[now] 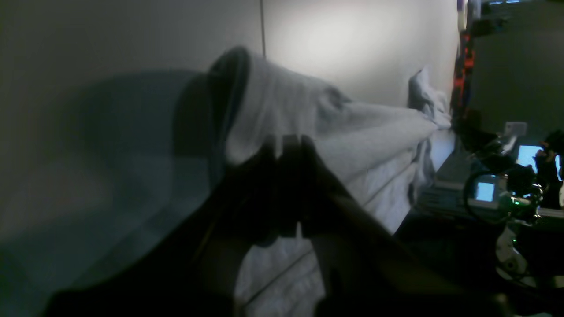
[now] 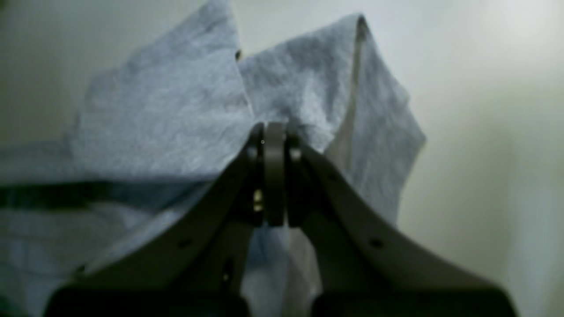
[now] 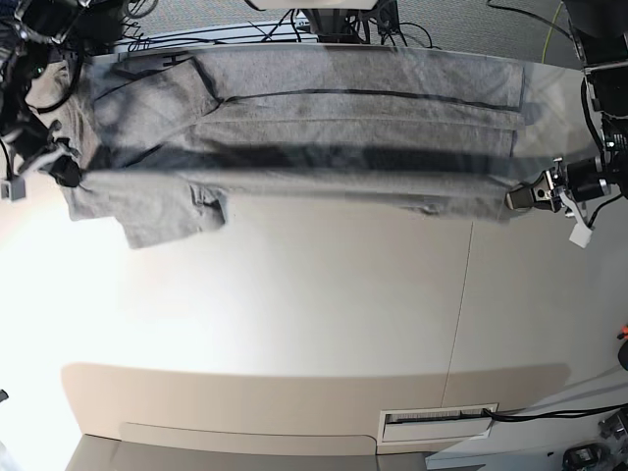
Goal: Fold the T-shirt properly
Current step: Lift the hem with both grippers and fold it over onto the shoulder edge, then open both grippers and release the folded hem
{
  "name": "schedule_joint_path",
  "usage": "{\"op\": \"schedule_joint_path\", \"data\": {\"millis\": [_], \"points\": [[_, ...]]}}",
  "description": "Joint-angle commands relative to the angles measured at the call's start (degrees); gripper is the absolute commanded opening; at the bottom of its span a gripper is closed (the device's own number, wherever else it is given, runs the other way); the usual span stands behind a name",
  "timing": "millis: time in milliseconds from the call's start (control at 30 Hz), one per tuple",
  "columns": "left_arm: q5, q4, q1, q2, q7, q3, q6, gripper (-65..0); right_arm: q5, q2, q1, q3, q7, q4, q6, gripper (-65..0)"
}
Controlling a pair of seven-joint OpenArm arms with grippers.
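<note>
We see a pale table (image 3: 324,314) filling the base view, with a seam running from centre toward 5 o'clock. A vent-like slot (image 3: 437,419) sits at 5 o'clock. Black cables (image 3: 294,25) (tangled, partly blurred) lie at 12 o'clock. Lit screens (image 1: 526,156) appear at 3 o'clock in the left wrist view.

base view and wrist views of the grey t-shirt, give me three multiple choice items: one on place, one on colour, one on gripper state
1. Where on the white table does the heather-grey cotton T-shirt lie?
A. along the far edge
B. at the near edge
C. on the floor

2. What colour is the T-shirt?
A. red
B. grey
C. green

3. What is the right gripper doing?
A. hanging open over bare table
B. shut on the T-shirt
C. out of view

Answers: 1 A, the base view shows it stretched along the far side. 2 B, every view shows grey cloth. 3 B, the right wrist view shows the jaws closed with cloth bunched at the tips.
</note>
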Motion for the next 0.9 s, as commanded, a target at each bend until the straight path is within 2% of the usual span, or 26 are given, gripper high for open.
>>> {"op": "schedule_joint_path", "data": {"millis": [0,200,467,567,633,700,867], "points": [[-1.54,0.83,-1.07,-1.62,0.07,-0.28,-0.25,-65.0,2.03,1.44,-0.22,1.6,0.35,1.03,0.03,-65.0],[-1.54,0.83,-1.05,-1.62,0.66,-0.28,-0.25,-65.0,4.81,1.46,-2.73,5.57,-0.26,1.03,0.03,-65.0],[-1.54,0.83,-0.74,-1.57,0.81,-0.28,-0.25,-64.6,4.74,1.42,-2.69,5.77,-0.04,1.03,0.03,-65.0],[-1.54,0.83,-0.74,-1.6,0.81,-0.28,-0.25,-49.1,3.48,1.42,-2.71,5.77,-0.33,1.01,0.03,-64.9],[-1.54,0.83,-0.74,-1.6,0.81,-0.28,-0.25,-42.2,3.43,1.42,-2.71,5.77,-0.63,1.01,0.03,-50.9],[-1.54,0.83,-0.74,-1.6,0.81,-0.28,-0.25,-40.4,3.52,1.44,-2.71,5.77,-0.92,1.01,0.03,-40.0],[-1.54,0.83,-0.74,-1.6,1.05,-0.28,-0.25,-40.4,7.61,1.46,-2.71,5.77,-1.75,1.03,0.03,-38.4]]}}
